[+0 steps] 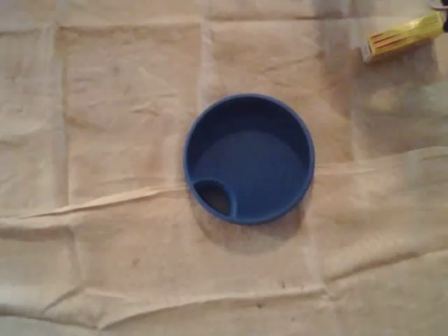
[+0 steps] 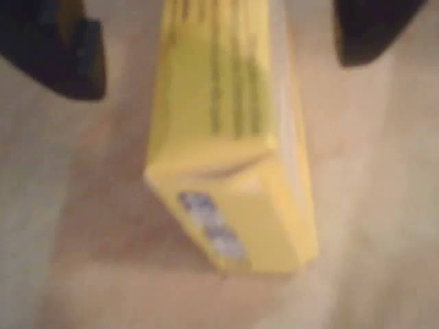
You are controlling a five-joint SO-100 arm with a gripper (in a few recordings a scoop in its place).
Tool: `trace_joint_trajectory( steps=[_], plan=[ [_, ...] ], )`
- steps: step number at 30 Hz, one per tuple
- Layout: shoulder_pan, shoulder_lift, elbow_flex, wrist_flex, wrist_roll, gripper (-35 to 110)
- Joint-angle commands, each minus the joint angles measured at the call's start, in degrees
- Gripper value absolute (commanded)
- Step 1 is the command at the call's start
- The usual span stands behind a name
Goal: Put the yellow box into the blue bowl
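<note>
Between the spread-apart fingers of the hand lies the yellow box — best descend straight, then close on its long sides.

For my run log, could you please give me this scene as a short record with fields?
surface: creased beige cloth
blue bowl: centre of the overhead view, empty, small compartment at its lower left
yellow box: top right corner of the overhead view, apart from the bowl
pincer: open, one dark finger on each side of the box in the wrist view, gaps visible
task state: box not yet in the bowl
</note>
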Motion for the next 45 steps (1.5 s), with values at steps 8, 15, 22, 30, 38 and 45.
trace_joint_trajectory(
  steps=[8, 15, 22, 30, 38, 45],
  plan=[
    [0.3, -5.5, -1.8, -0.6, 0.8, 19],
    [0.3, -6.0, -1.8, -4.2, 0.7, 19],
    [0.3, -5.4, -0.6, -3.8, 0.7, 19],
    [0.4, -5.3, -1.1, -1.5, 0.7, 19],
    [3.0, -2.7, -1.8, -0.4, 0.1, 19],
    [2.8, 0.8, -1.2, 0.1, 0.1, 19]
  ],
)
